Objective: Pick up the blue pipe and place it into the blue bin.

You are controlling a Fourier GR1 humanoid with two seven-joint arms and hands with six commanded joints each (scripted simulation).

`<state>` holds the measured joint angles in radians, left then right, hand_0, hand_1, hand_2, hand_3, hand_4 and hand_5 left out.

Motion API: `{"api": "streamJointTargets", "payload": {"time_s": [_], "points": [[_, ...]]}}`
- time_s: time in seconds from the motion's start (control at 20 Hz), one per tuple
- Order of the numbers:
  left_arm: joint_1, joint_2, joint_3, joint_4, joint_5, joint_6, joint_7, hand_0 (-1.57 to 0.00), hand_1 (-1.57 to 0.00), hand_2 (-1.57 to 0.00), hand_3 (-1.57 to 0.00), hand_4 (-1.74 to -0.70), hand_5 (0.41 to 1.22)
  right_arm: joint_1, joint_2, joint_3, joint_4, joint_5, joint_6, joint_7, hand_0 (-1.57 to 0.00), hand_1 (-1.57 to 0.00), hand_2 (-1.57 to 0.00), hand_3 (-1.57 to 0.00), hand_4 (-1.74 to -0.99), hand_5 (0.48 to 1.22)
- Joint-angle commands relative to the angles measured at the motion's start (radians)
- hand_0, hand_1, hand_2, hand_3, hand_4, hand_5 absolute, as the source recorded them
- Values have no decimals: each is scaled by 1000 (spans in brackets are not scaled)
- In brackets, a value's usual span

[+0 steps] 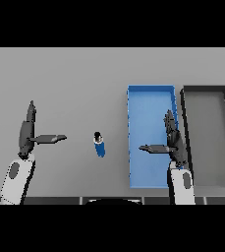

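The blue pipe [99,145] stands untouched on the tabletop [74,78], just left of the blue bin [148,96]. Right hand [172,140], fingers spread, hovers over the bin; left hand [28,133], likewise spread, waits well apart, leaving room for an approach.

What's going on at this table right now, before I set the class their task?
Nothing is being held yet. The blue pipe lies on the grey table, left of the blue bin. The left robot hand hangs open left of the pipe; the right robot hand hangs open over the bin. A dark bin sits further right.
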<state>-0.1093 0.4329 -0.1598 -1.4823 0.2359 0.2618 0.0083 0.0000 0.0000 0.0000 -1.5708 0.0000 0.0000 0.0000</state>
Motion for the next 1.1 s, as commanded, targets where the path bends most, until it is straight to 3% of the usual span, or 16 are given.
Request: {"api": "streamJointTargets", "payload": {"time_s": [0.0,0.25,0.3,0.35,0.45,0.6,0.75,0.9,1.05], "points": [[-2,-2,-1,0,-1,2,-3,1,1,1,1,-966,593,-1,-2,-3,1,-2,0,1,1,1,1,1,-1205,629],[-23,-24,-17,6,-14,18,15,1,1,1,1,-966,593,-13,-17,-18,14,-16,11,4,1,1,1,1,-1205,629],[8,41,-42,4,-24,-81,-51,1,1,1,1,-966,593,20,-84,8,-22,57,23,-85,1,1,1,1,-1205,629],[21,84,-53,18,-33,-142,-93,1,1,1,1,-963,592,61,-128,23,-55,99,34,-136,1,1,1,1,-1201,628],[28,129,-56,46,-30,-218,-142,1,1,1,1,-959,590,82,-158,48,-95,143,38,-138,1,1,1,1,-1197,626],[31,138,-73,27,-31,-247,-154,1,1,1,1,-960,594,98,-164,57,-109,157,40,-121,1,1,1,1,-1206,625],[66,170,-93,-21,-3,-326,-182,1,1,1,1,-976,584,90,-171,61,-116,155,49,-98,1,1,1,1,-1192,621],[85,213,-136,-77,-6,-393,-154,1,1,1,1,-1026,549,85,-174,63,-113,153,56,-108,1,1,1,1,-1179,616],[106,195,-209,-134,-18,-439,-115,1,1,1,1,-1095,510,80,-169,67,-102,160,53,-101,1,1,1,1,-1173,616]]}}
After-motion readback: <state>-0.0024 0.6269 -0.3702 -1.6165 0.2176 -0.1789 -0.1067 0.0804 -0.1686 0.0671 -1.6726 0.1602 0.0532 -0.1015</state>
